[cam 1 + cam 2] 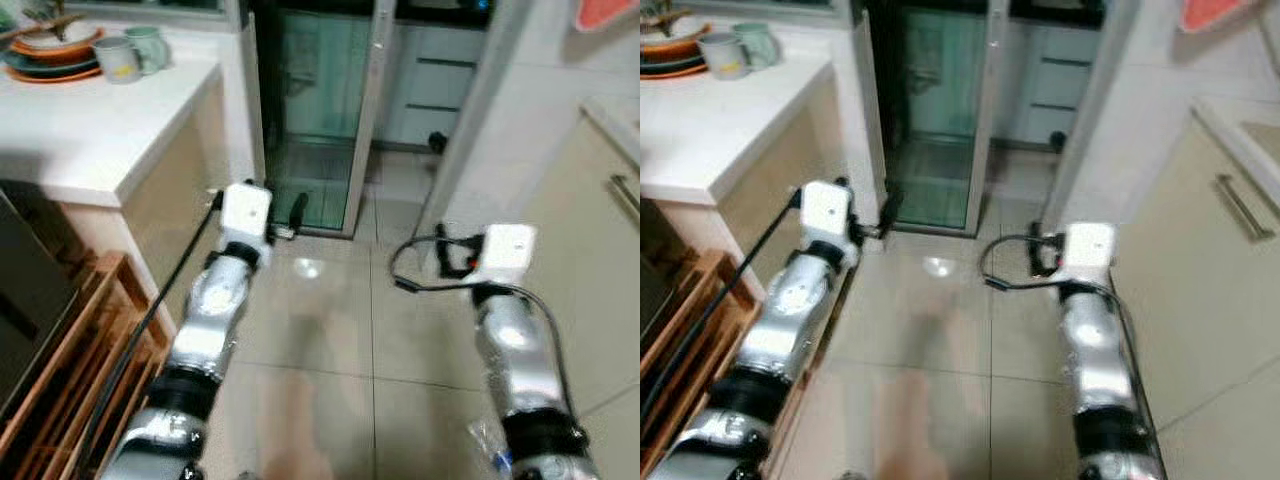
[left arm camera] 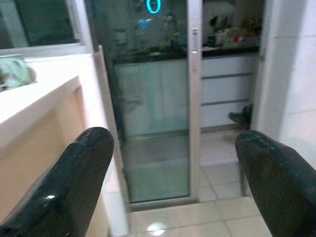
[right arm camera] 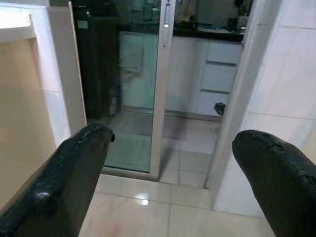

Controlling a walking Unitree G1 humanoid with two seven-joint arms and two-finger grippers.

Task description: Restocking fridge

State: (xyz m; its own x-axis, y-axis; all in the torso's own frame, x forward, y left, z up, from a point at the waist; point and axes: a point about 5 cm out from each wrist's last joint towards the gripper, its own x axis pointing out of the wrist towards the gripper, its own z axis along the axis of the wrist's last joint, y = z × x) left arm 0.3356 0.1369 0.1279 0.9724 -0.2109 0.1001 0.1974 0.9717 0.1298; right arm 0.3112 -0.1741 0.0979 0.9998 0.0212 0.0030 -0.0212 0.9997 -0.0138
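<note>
Both grippers, left gripper [image 2: 168, 173] and right gripper [image 3: 173, 173], spread empty over glossy tiled floor [image 1: 330, 350]; glass sliding door [image 1: 315, 110] far ahead; two mugs [image 1: 133, 55] on white counter [image 1: 90, 120]

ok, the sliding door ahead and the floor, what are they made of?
Door: looks like greenish tinted glass in a pale metal frame; you can see cabinets through it. Floor: probably glazed ceramic tile, glossy beige, with grout lines and a lamp glint. Both claws, left claw and right claw, are open and hold nothing.

A home kitchen: white counter [image 1: 95, 135] stacked with plates [image 1: 52, 55] and mugs [image 1: 132, 52], beige cabinets [image 1: 590, 240], tiled floor [image 1: 340, 340], and a glass sliding door [image 1: 320, 120] apparently opening onto more cabinetry.
</note>
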